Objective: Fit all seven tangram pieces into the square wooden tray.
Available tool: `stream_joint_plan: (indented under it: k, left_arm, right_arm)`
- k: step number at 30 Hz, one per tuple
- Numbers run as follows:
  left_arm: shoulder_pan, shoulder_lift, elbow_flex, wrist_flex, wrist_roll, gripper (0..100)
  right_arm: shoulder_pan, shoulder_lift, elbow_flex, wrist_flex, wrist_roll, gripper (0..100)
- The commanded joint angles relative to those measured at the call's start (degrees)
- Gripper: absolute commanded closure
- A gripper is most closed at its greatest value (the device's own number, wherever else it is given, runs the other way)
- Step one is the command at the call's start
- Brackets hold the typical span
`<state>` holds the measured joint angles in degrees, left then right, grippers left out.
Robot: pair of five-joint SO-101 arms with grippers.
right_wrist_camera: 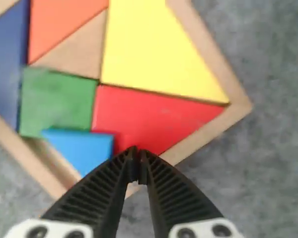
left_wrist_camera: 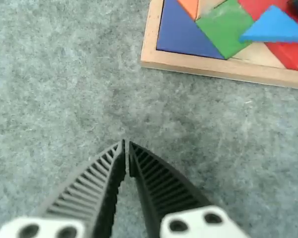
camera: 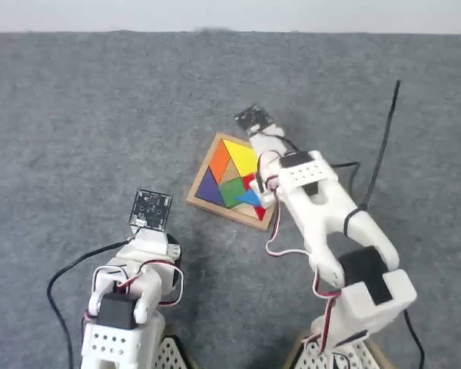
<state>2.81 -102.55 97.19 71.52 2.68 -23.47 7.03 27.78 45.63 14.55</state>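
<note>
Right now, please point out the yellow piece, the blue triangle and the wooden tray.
yellow piece [right_wrist_camera: 149, 49], right wrist view, its middle.
blue triangle [left_wrist_camera: 274, 29], left wrist view, its middle.
wooden tray [left_wrist_camera: 213, 67], left wrist view, near rim.

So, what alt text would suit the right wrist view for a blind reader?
A shut black ribbed pincer hangs over one edge of a square wooden tray on grey carpet. Inside lie a large yellow triangle, a red piece, a green square, an orange parallelogram and a small light-blue triangle.
</note>
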Motion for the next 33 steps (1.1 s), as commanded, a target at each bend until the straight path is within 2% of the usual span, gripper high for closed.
stream_joint_plan:
  k: [1,14,16,20,25,33]
  left_arm:
    - [0.1,-0.7,-0.7,0.4,0.7,99]
    - [0.1,-0.7,-0.7,0.4,0.7,99]
    - [0.1,-0.7,-0.7,0.4,0.7,99]
    - [0.1,-0.7,-0.7,0.4,0.7,99]
    - [0.1,-0.7,-0.7,0.4,0.7,99]
    - [0.1,-0.7,-0.7,0.4,0.7,99]
  right_arm:
    - [-2.2,-5.8,2.8,-1.1,0.4,99.0]
    - [-4.0,-14.7,7.8,-1.5,0.3,98.9]
    - [-4.3,-15.3,8.2,-4.9,-0.4,98.9]
    - [-4.4,-14.4,8.2,-11.5,-5.0,98.9]
    - [-5.0,-10.6,8.2,-16.7,-6.1,98.9]
    - [-9.7,-7.3,8.3,-16.1,-5.5,98.9]
